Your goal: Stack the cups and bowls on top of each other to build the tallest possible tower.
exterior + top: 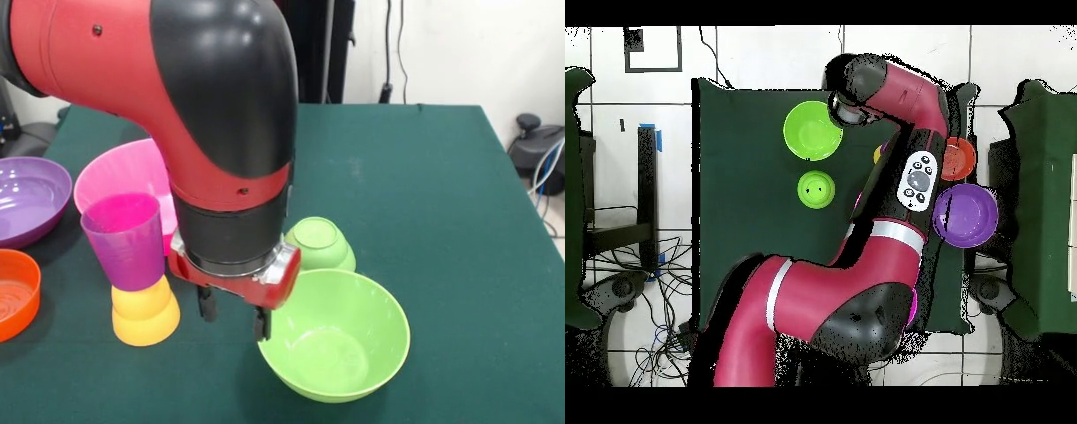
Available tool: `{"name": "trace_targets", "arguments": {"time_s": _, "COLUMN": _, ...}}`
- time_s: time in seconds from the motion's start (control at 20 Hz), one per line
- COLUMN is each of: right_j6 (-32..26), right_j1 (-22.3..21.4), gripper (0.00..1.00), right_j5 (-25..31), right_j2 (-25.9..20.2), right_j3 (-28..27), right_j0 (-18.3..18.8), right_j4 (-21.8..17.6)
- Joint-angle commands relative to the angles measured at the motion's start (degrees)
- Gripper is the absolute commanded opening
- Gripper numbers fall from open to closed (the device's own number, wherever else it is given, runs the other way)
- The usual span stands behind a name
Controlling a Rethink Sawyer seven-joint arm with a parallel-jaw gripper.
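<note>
My gripper [235, 324] is open and empty. It hangs low over the table, just left of the large lime green bowl [340, 340], with one finger close to the bowl's rim. A small green bowl [320, 243] lies upside down just behind the lime bowl. The ridged purple cup [131, 240] stands upright on the inverted yellow-orange cup [144, 311], left of the gripper. A hot pink bowl [119, 175] is behind that stack. From overhead I see the lime bowl [812, 130] and the small green bowl [816, 189]. The red cup, the small blue bowl and the second pink bowl are hidden.
A wide purple bowl [26, 199] and a shallow orange bowl [13, 293] sit at the table's left edge in the front view. Overhead they show as the purple bowl [965, 215] and the orange bowl [958, 158]. My arm covers much of the table's middle.
</note>
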State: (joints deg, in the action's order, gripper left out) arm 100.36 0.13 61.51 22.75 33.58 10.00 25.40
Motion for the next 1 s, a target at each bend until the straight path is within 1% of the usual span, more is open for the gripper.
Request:
{"name": "trace_targets", "arguments": {"time_s": 0.05, "right_j6": -8.4, "right_j1": -0.7, "gripper": 1.0, "right_j5": 0.07, "right_j2": -8.53, "right_j3": 5.67, "right_j0": -1.37, "right_j4": -4.44}}
{"name": "trace_targets", "arguments": {"time_s": 0.1, "right_j6": -8.43, "right_j1": -0.7, "gripper": 1.0, "right_j5": 0.2, "right_j2": -8.64, "right_j3": 5.61, "right_j0": -1.35, "right_j4": -4.59}}
{"name": "trace_targets", "arguments": {"time_s": 0.2, "right_j6": -8.62, "right_j1": -1.31, "gripper": 1.0, "right_j5": -1.81, "right_j2": -9.06, "right_j3": 7.72, "right_j0": -1.15, "right_j4": -5.19}}
{"name": "trace_targets", "arguments": {"time_s": 0.3, "right_j6": -8.91, "right_j1": -0.64, "gripper": 1.0, "right_j5": -5.27, "right_j2": -9.17, "right_j3": 9.32, "right_j0": -0.62, "right_j4": -6.66}}
{"name": "trace_targets", "arguments": {"time_s": 0.35, "right_j6": -9.6, "right_j1": 1.02, "gripper": 1.0, "right_j5": -4.74, "right_j2": -8.56, "right_j3": 7.72, "right_j0": -0.26, "right_j4": -7.78}}
{"name": "trace_targets", "arguments": {"time_s": 0.45, "right_j6": -10.06, "right_j1": 2.25, "gripper": 1.0, "right_j5": -5.67, "right_j2": -9.1, "right_j3": 6.84, "right_j0": 0.21, "right_j4": -8.53}}
{"name": "trace_targets", "arguments": {"time_s": 0.6, "right_j6": -9.23, "right_j1": 3.47, "gripper": 1.0, "right_j5": -5.56, "right_j2": -10.1, "right_j3": 5.57, "right_j0": 0.69, "right_j4": -8.58}}
{"name": "trace_targets", "arguments": {"time_s": 0.8, "right_j6": -7.31, "right_j1": 7.06, "gripper": 1.0, "right_j5": -4.28, "right_j2": -10.89, "right_j3": 1.03, "right_j0": 1.07, "right_j4": -8.5}}
{"name": "trace_targets", "arguments": {"time_s": 0.9, "right_j6": -6.34, "right_j1": 7.67, "gripper": 1.0, "right_j5": -4.26, "right_j2": -11.18, "right_j3": 0.27, "right_j0": 0.94, "right_j4": -8.08}}
{"name": "trace_targets", "arguments": {"time_s": 1.0, "right_j6": -5.86, "right_j1": 7.6, "gripper": 1.0, "right_j5": -2.81, "right_j2": -11.29, "right_j3": -0.42, "right_j0": 0.52, "right_j4": -7.6}}
